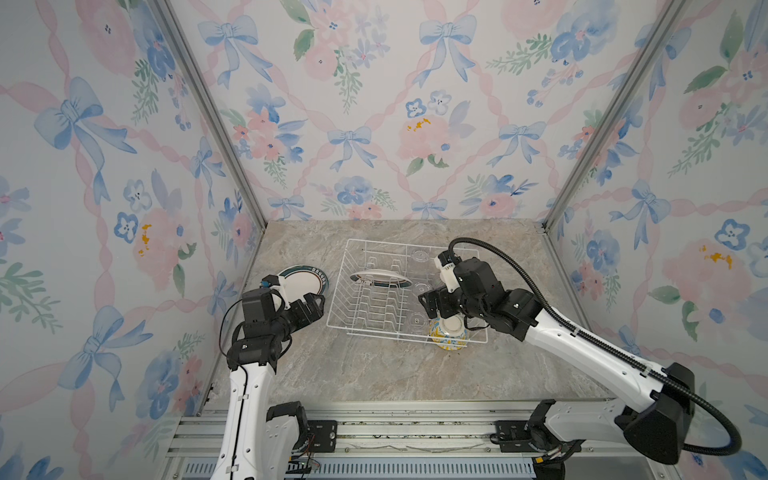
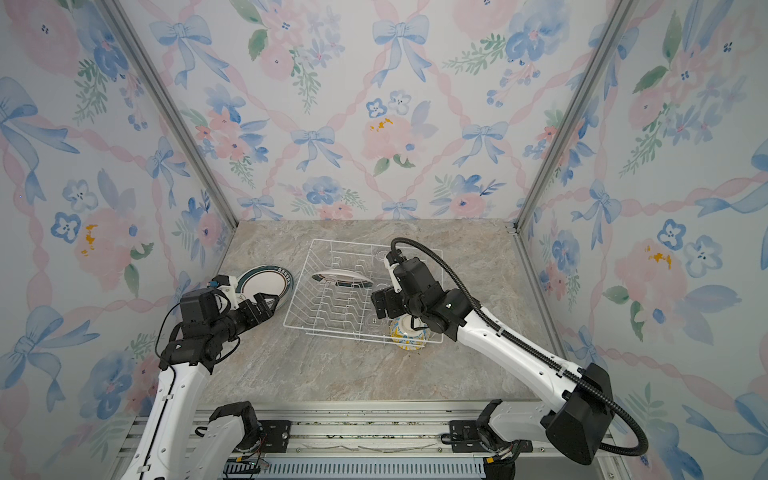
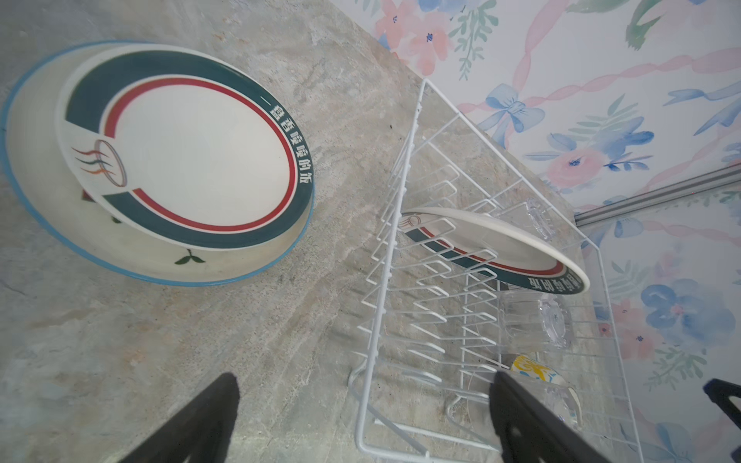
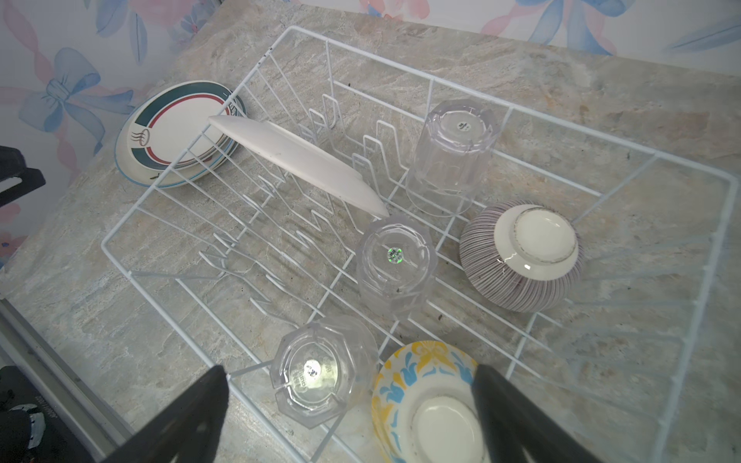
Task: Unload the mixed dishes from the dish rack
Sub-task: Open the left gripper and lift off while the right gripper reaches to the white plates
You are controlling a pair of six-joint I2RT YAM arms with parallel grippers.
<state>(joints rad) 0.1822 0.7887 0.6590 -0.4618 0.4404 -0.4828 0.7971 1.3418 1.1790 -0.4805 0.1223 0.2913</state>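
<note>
In both top views the right arm (image 1: 590, 349) hid the purple-striped bowl (image 4: 521, 256) and covered part of the yellow-blue bowl (image 1: 446, 338). In the right wrist view that bowl lay between the jaws of the right gripper (image 4: 349, 369), cut off by the picture's edge, with one jaw over its side. The glass cups (image 1: 417, 322) looked faint and blurry from above. Far past the jaws of the left gripper (image 3: 363, 376), the top plate (image 3: 192, 160) hid most of the blue-rimmed plate (image 3: 32, 188) under it
</note>
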